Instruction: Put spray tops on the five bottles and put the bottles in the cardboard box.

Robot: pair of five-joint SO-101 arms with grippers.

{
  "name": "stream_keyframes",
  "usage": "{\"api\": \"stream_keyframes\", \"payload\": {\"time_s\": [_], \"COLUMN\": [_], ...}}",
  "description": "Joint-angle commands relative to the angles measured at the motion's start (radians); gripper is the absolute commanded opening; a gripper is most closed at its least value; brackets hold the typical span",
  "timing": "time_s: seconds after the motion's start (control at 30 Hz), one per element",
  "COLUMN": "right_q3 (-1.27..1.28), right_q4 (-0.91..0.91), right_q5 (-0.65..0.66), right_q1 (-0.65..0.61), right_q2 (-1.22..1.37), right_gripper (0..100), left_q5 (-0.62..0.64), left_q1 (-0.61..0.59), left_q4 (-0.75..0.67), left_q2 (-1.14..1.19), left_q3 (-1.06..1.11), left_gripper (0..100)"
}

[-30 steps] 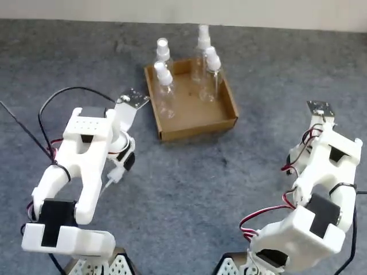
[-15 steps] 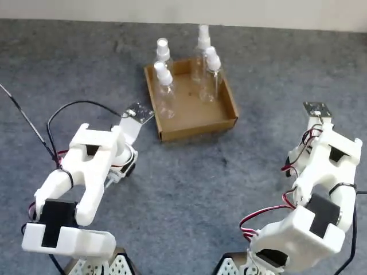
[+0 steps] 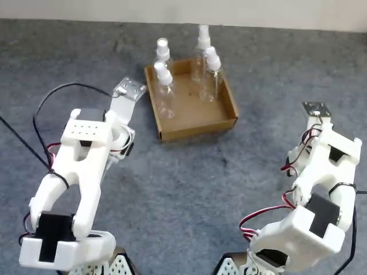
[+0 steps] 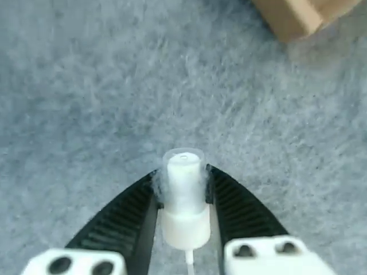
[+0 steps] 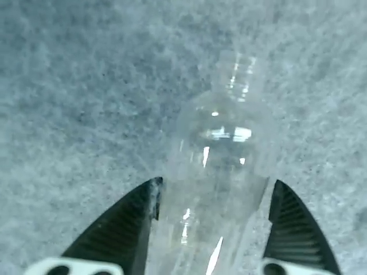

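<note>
Your left claw, pinching a spray top, swung toward the box; next, align it over the bottle between your right claw's open jaws.

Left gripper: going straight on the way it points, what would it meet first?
Most likely the grey carpet: the left gripper, shut on a spray top, points at bare surface, with the cardboard box corner off to the side. Depth is unclear.

White spray top; clear bottle; brown box
</note>
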Motion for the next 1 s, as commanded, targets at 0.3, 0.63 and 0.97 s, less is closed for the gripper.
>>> {"api": "stream_keyframes", "payload": {"time_s": [0.3, 0.63, 0.97], "right_q3": [-0.045, -0.05, -0.245], "right_q4": [0.015, 0.064, 0.113], "right_q5": [0.011, -0.031, -0.066], "right_q1": [-0.042, -0.054, -0.094], "right_q2": [-0.148, -0.297, -0.002], "right_gripper": [23.7, 25.6, 25.5], "left_q5": [0.126, 0.17, 0.169], "left_q1": [0.03, 0.028, 0.028], "left_q4": [0.172, 0.055, -0.017], "left_q2": [-0.197, -0.42, -0.435], "left_q3": [-0.128, 0.156, 0.231], "left_gripper": [1, 1, 1]}}
